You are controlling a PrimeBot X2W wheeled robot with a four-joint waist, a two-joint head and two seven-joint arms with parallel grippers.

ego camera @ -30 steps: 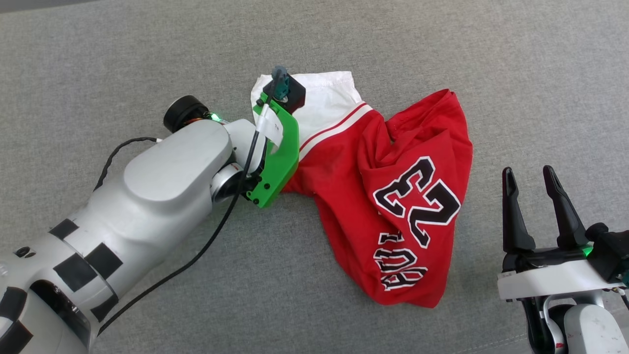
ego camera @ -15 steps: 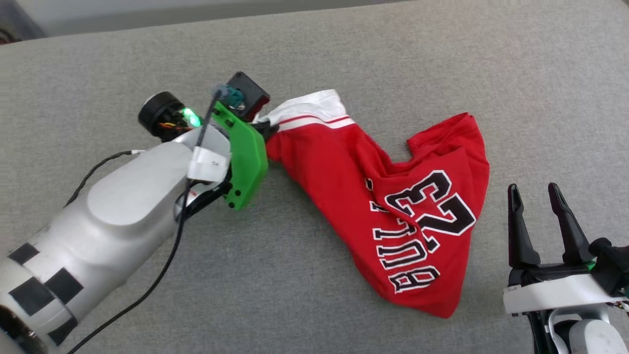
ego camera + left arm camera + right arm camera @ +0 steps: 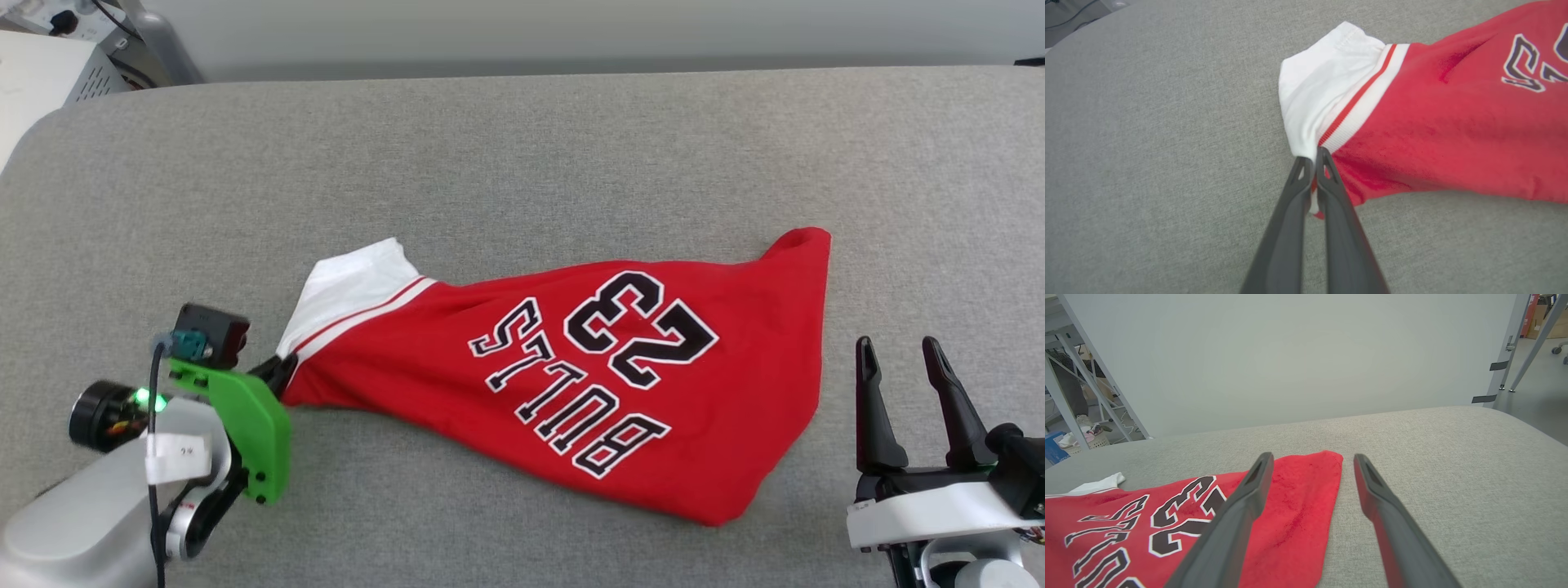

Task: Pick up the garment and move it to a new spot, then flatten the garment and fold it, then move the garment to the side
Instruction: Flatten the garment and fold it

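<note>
Nearest me on the right, my right jaws stand spread and empty above the cushion (image 3: 522, 163), just right of the shirt's (image 3: 767, 359) right edge and not touching it. Near left, my left jaws are pressed together, pinching the shirt (image 3: 1433, 134) where the white sleeve (image 3: 1323, 81) meets the striped trim. From that pinch the shirt runs rightward across the middle of the cushion, spread loosely, printed side up, with "BULLS 23" reading upside down from my head camera. Its near right corner tapers to a point; its far right corner (image 3: 1327, 457) curls up slightly. The sleeve (image 3: 351, 282) lies at the shirt's far left. Beyond the cushion's far edge is a pale wall (image 3: 571, 33), and a white box (image 3: 41, 82) sits at far left.
</note>
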